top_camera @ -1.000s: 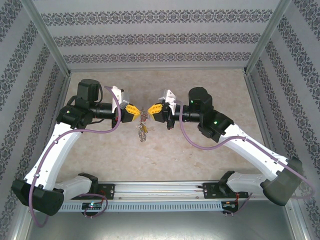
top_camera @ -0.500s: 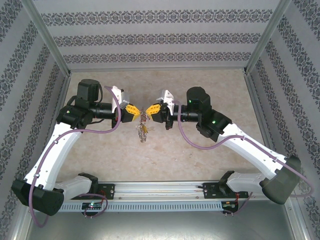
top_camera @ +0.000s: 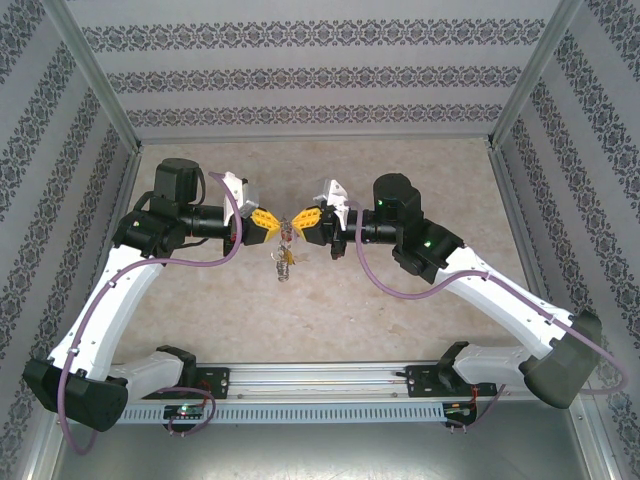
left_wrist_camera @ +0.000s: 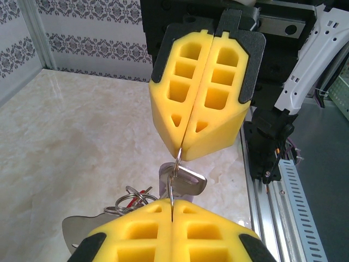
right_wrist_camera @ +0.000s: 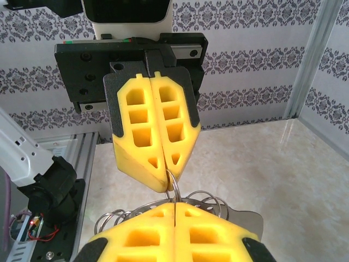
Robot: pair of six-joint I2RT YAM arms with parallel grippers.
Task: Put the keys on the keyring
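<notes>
Since a second ago the right arm (top_camera: 500, 292) has edged a touch closer to the keyring (top_camera: 286, 236), so the gap between the two yellow tips has narrowed. That keyring hangs in the air above the middle of the desk (top_camera: 400, 330), stretched as a thin grey wire between the two sets of jaws. To its left, the left jaws are pressed fully together with the wire nipped at their very tip. To its right, the right jaws are likewise closed tight on the wire, tip facing tip. Below the keyring the keys (top_camera: 285, 262) dangle in a small bunch. Seen close from the left wrist, one silvery key (left_wrist_camera: 188, 177) hangs just under the wire, beside coils of smaller rings (left_wrist_camera: 128, 201) and a small red piece (left_wrist_camera: 143, 192). The left arm (top_camera: 110, 290) reaches in from the keyring's left.
</notes>
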